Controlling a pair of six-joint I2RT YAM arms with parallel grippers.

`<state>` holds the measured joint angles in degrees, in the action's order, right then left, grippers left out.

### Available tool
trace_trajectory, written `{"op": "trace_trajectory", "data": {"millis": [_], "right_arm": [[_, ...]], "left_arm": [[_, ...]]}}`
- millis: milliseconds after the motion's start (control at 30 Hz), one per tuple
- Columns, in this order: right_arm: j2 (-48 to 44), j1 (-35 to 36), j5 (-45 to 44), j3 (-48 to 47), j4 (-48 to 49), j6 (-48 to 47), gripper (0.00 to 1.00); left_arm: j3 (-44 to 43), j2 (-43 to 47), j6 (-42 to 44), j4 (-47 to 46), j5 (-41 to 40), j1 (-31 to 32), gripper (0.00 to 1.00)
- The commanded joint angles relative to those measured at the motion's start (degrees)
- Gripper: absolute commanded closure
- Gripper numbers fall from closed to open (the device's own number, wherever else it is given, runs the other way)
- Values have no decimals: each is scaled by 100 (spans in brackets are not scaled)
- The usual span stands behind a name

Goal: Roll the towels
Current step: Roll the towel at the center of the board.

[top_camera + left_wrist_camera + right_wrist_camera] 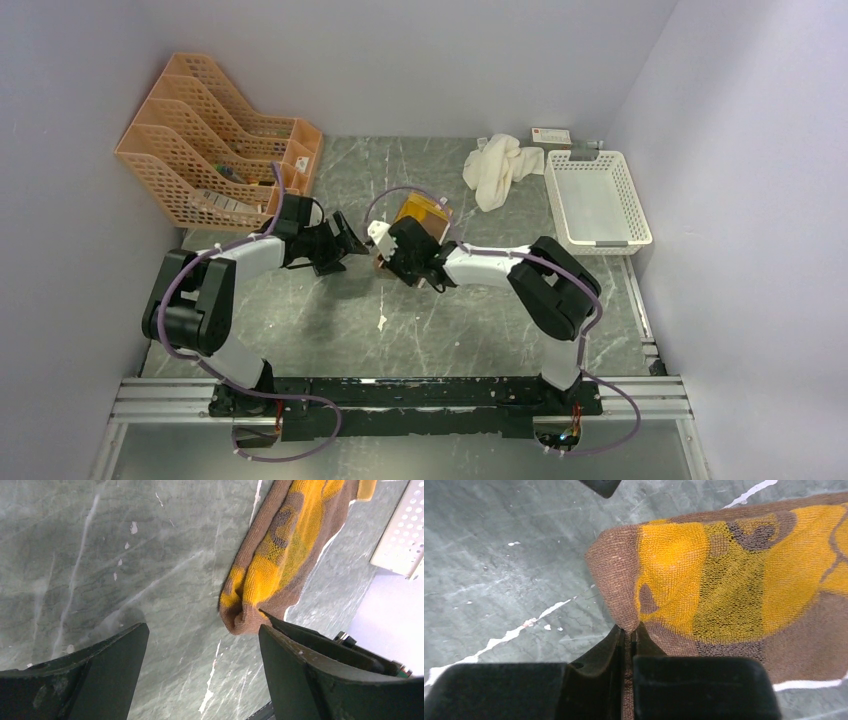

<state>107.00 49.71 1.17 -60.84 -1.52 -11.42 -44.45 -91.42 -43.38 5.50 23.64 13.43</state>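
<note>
The brown towel (422, 214) with its mustard-yellow side up lies at the table's middle, partly folded. My right gripper (630, 630) is shut on the brown hem at the towel's near corner (616, 580), and a pinch of cloth runs down between the jaws. In the top view that gripper (392, 260) sits at the towel's near-left end. My left gripper (202, 627) is open over bare table, its right finger close to the towel's rounded end (245, 622); from above it (350, 242) is just left of the towel. The cream-white towel (497, 168) lies crumpled at the back.
An orange file rack (215, 140) stands at the back left. A white basket (597, 200) sits at the back right, with a small box (551, 135) behind it. A white patch of marbling shows on the table in front of the grippers.
</note>
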Motion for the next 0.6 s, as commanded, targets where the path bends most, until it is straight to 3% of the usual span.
{"op": "trace_trajectory", "data": {"millis": [0,233,567], "right_arm": [[102,-355,1100,-178,-335,583,100],[350,-1150,3351,-549,-749,1379,100],[473,-1666,4217,-693,-786,2177,100]], "left_arm": [[-80,34,233,-113,150,-51,7],[-47,141,216,-382,378,-56,8],[-242,-48,321,-847,407,462,7]]}}
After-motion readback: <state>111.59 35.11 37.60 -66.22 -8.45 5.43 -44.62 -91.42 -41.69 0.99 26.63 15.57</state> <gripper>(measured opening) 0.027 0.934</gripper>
